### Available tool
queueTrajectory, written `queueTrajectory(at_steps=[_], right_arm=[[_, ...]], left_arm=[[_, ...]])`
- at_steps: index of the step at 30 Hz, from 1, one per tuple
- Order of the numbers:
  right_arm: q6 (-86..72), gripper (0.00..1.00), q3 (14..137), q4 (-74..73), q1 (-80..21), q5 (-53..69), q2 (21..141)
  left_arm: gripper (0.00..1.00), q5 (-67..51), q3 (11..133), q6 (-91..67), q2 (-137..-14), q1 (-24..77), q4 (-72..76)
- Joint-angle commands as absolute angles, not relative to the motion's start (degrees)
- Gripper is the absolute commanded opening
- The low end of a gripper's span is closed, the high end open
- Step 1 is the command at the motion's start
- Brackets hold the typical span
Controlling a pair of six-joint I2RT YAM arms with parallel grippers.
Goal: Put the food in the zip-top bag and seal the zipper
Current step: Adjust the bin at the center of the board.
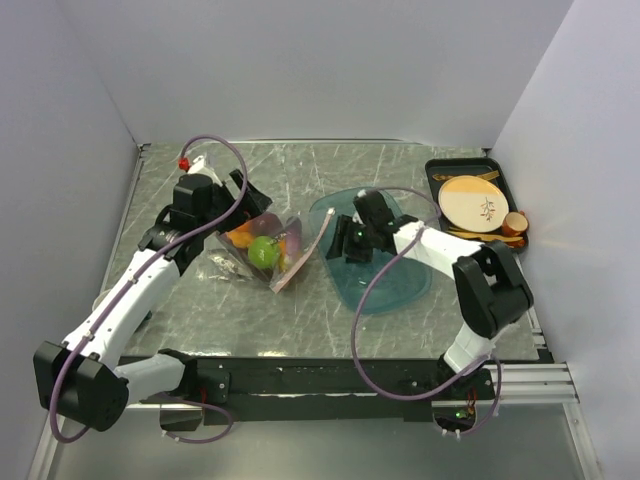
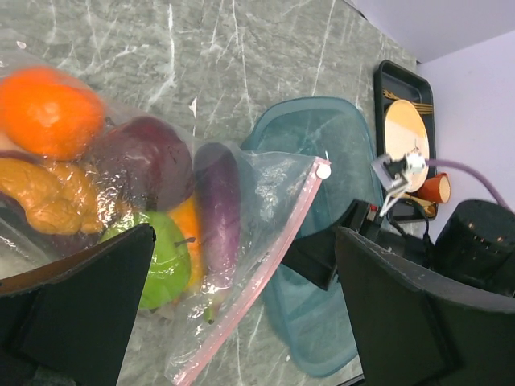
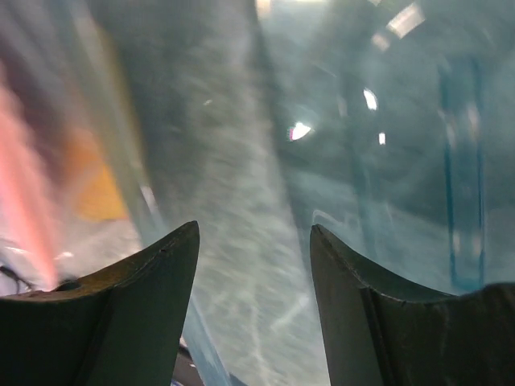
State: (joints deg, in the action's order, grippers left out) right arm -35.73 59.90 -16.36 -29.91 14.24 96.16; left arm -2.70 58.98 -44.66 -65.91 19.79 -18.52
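top external, open left pincer, open right pincer over teal tray, bag beside

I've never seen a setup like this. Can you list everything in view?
zip-top bag: one, clear, pink zipper along its mouth; on the table, left of centre
food: six pieces that I can make out, all inside the bag: orange, dark red apple, purple slice, green lime, yellow-brown piece, orange-yellow piece
teal tray: one, translucent teal; by the bag's mouth
black tray: one, black; far right corner
beige plate: one, beige; on the black tray
cup: one, orange-brown; on the black tray
table: one, grey marbled
left gripper: black, open, above the bag
right gripper: black, open, over the teal tray
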Motion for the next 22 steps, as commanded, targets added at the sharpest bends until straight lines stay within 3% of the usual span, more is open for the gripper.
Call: queueTrajectory(at_steps=[1,8,14,18,22], right_arm=[[-35.2,0.65,67.1,-16.8,-31.7,16.7,99.4],[-36.8,0.65,71.7,-14.4,-31.8,21.4,101.4],[-34.1,0.66,63.3,-14.3,-26.7,5.0,85.5],[-30.6,0.75,58.8,-14.2,-19.5,-2.3,74.6],[-26.6,0.84,56.3,-15.5,-11.9,-9.5,71.6]], left_arm=[[0.99,-0.6,59.6,-44.1,-64.6,19.6,-18.2],[0.99,-0.2,59.9,-43.3,-64.8,19.5,-17.7],[0.99,1.7,62.5,-40.4,-66.4,19.5,-18.5],[0.99,2.6,63.0,-38.8,-67.0,19.3,-17.1],[0.99,3.6,62.6,-36.4,-66.8,19.2,-14.1]])
